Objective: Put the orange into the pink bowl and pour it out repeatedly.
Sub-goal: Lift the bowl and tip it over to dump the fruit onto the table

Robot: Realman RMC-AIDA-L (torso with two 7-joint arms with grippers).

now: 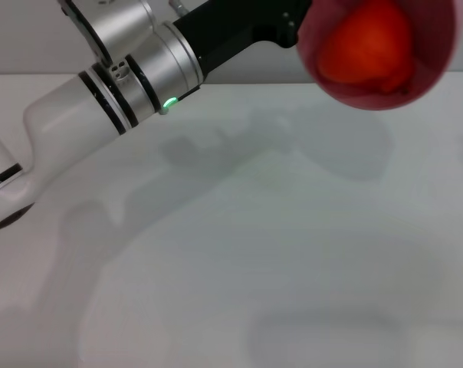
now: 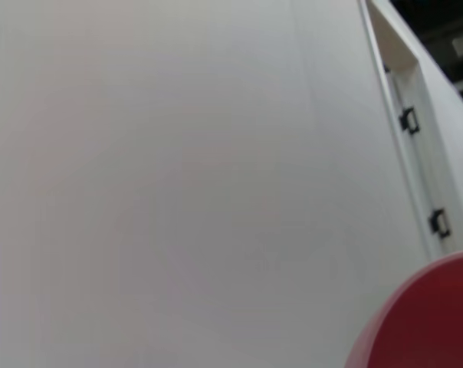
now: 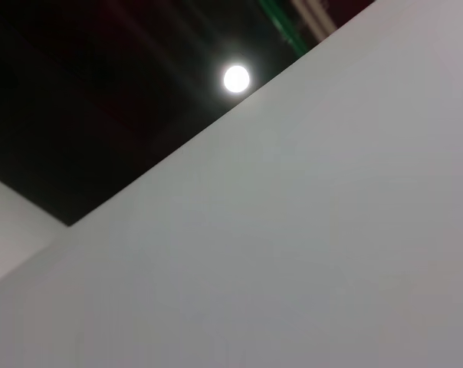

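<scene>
The pink bowl (image 1: 435, 73) hangs in the air at the top right of the head view, tipped on its side with its mouth facing the camera. The orange (image 1: 366, 42) lies inside it, against the lower wall. My left arm reaches across from the left, and its left gripper (image 1: 297, 34) holds the bowl at its left rim; the fingers themselves are out of the head view, past its top edge. A curved piece of the bowl (image 2: 431, 322) also shows in the left wrist view. My right gripper is out of view.
The white table (image 1: 254, 253) lies below the bowl, with the arm's shadow on it. The left wrist view shows a white wall with a door frame (image 2: 415, 123). The right wrist view shows a wall and a ceiling lamp (image 3: 236, 78).
</scene>
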